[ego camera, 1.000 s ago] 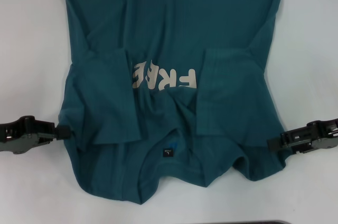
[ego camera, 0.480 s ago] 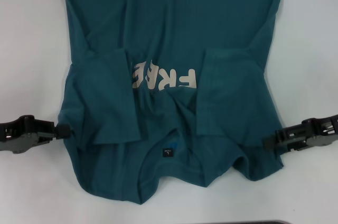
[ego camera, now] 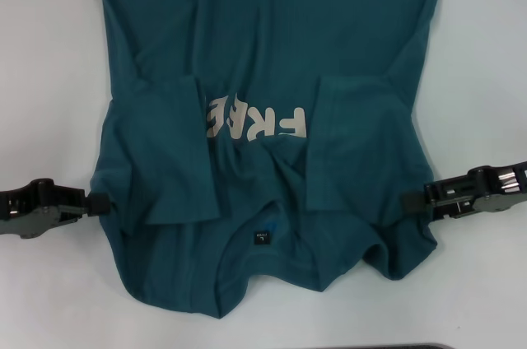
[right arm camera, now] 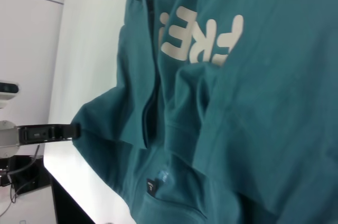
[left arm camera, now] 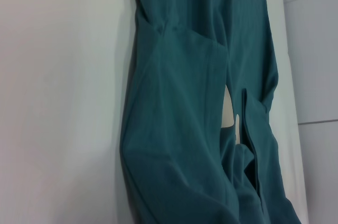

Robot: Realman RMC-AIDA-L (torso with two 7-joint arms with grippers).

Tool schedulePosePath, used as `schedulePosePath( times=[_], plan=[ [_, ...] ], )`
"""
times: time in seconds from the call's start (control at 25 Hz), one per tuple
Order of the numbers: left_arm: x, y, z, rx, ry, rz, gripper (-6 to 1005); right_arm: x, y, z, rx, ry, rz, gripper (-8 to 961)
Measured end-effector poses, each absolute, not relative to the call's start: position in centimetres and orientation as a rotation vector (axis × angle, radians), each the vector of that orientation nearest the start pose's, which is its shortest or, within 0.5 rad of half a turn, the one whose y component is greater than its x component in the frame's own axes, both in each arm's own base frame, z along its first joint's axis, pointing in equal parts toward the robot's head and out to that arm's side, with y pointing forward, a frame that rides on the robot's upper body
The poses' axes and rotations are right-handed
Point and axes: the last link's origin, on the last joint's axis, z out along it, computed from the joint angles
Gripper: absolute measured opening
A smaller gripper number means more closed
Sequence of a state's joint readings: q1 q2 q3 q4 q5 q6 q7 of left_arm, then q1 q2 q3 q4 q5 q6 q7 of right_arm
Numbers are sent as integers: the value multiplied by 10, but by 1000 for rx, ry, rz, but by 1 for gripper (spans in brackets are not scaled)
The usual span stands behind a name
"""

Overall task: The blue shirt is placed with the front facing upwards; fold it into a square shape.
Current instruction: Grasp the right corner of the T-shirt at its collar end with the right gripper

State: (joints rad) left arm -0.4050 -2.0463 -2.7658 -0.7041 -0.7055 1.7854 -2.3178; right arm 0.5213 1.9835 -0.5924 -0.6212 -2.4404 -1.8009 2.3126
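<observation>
The blue shirt (ego camera: 263,44) lies front up on the white table (ego camera: 49,77), collar toward me, and its hem runs out of the head view at the far side. Both sleeves are folded inward and partly cover the pale "FREE" letters (ego camera: 255,123). A small dark neck label (ego camera: 260,236) shows at the collar. My left gripper (ego camera: 97,201) is shut on the shirt's left shoulder edge, where the cloth rises to a point (right arm camera: 74,131). My right gripper (ego camera: 412,201) is open at the right shoulder edge. The left wrist view shows the shirt (left arm camera: 179,129) and the folded left sleeve.
Bare white table lies on both sides of the shirt and in front of the collar. A dark strip (ego camera: 387,346) marks the table's near edge. The right wrist view shows the table corner, with dark floor and equipment (right arm camera: 8,150) beyond it.
My right gripper has moved inward and slightly away from me, drawing the shirt's right shoulder edge with it. The left gripper has barely moved.
</observation>
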Motion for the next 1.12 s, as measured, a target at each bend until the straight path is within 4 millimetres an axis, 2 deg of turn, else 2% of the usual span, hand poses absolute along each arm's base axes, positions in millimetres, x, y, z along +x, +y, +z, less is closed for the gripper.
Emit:
schedulePosePath(
  times=[0.28,0.76,1.12],
  plan=[
    [-339,251,28,2162,2215,565,13,325,271,27,-2396,2165,137,855],
    [-339,251,28,2163,2218,566,15,329,271,22,-2374,2164,43,850],
    [-339,252,28,2163,2218,566,15,328,272,22,-2370,2164,57,846]
  ],
)
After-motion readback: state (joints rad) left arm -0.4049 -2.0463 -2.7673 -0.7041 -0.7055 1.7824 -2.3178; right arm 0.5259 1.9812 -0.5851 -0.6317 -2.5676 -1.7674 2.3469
